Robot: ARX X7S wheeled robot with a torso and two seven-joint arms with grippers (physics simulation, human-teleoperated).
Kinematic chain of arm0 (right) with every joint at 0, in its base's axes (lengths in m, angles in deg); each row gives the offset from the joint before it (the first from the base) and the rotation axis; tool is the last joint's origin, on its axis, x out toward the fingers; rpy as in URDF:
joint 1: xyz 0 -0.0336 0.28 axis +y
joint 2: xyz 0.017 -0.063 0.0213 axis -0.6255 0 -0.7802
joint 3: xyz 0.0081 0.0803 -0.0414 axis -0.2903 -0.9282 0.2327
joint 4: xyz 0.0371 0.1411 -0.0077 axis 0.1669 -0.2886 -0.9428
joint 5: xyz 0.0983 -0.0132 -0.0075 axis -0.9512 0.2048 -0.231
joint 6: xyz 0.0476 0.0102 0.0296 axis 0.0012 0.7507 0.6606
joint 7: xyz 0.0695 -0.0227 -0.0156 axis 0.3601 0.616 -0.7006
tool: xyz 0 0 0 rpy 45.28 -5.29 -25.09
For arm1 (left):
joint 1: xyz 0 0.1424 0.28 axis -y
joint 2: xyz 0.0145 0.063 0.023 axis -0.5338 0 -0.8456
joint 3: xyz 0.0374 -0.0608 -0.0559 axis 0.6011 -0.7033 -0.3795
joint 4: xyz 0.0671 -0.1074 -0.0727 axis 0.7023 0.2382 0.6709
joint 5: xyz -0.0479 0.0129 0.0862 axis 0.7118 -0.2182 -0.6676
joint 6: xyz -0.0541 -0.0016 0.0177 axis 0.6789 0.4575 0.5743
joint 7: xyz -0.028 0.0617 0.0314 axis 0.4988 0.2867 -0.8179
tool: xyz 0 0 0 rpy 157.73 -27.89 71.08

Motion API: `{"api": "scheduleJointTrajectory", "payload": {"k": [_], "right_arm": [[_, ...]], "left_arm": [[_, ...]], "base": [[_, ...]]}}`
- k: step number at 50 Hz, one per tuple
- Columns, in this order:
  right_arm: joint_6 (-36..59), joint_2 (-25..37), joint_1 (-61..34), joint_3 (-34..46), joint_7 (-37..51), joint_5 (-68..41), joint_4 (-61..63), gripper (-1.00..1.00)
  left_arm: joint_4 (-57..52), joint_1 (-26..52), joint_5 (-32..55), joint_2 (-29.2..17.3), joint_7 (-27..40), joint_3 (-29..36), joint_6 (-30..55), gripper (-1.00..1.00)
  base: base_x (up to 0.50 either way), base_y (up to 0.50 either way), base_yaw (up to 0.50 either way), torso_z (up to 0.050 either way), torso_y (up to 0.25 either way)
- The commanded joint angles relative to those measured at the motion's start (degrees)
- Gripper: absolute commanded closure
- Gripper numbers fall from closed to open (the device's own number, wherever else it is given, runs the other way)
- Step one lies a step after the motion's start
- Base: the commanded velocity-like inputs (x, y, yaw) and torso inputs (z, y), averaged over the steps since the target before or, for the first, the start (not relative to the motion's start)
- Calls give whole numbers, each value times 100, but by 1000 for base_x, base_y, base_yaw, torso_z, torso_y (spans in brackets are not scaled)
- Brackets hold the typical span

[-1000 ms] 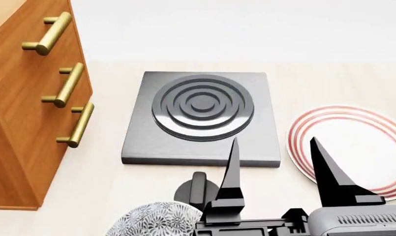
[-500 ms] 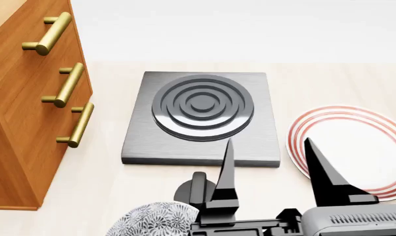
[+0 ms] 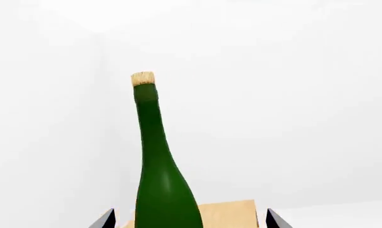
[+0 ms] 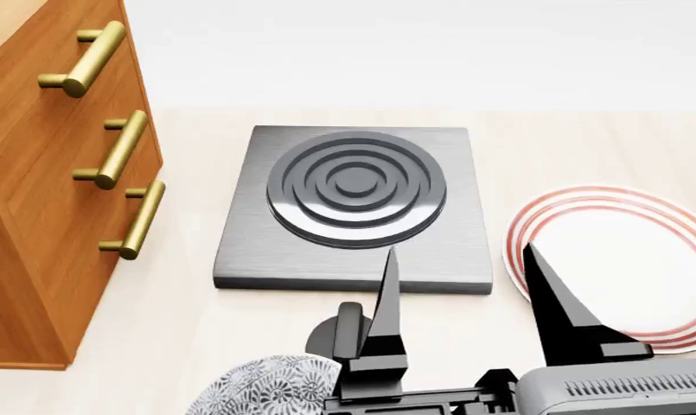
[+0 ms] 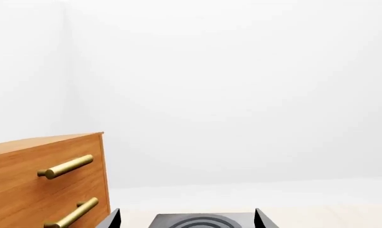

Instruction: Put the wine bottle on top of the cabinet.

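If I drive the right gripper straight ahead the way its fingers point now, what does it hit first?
Probably the grey burner plate: the open right gripper points over its near edge. Height above it is unclear, so it might pass over toward the white wall.

A grey square hotplate [image 4: 354, 207] with concentric dark rings lies at the centre of the head view. A white plate with red rings [image 4: 624, 264] sits at right. A grey patterned bowl [image 4: 267, 387] shows at the bottom edge.

I see bright, even, diffuse light in all views. Shadows are soft, focus sharp. White walls wash out; the dark green glass wine bottle [image 3: 160, 175] carries a faint sheen.
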Motion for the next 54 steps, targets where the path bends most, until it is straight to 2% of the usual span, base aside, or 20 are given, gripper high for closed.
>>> {"api": "scheduleJointTrajectory", "payload": {"k": [1,5,11,14,15,28,41,54], "right_arm": [[-1,53,8,-33,43,-45,68,-100],[-6,73,15,-87,71,-93,99,-100],[-65,52,-7,-123,106,-126,172,-100],[-37,42,-45,-69,126,-114,199,-100],[-47,39,-41,-60,122,-107,196,-100],[76,20,-161,202,195,-22,291,-100],[167,69,-258,299,289,-96,440,-100],[133,146,-259,299,358,-145,466,-100]], "left_arm": [[-1686,-717,261,-226,391,12,166,-100],[-2272,-977,104,-318,528,299,211,-100],[-2885,-1975,-190,-328,805,527,-286,-100],[-3203,-2464,-663,-343,1019,927,-471,-100],[-3271,-2420,-931,-394,1075,1186,-332,-100],[-3853,-3133,-1446,-288,1682,1697,-420,-100],[-4271,-3320,-1602,-190,1947,2152,-209,-100],[-4275,-3134,-1431,-259,2026,2248,-253,-100]], "base": [[0,0,0,0,0],[0,0,0,0,0],[0,0,0,0,0],[0,0,0,0,0],[0,0,0,0,0],[0,0,0,0,0],[0,0,0,0,0],[0,0,0,0,0]]}}
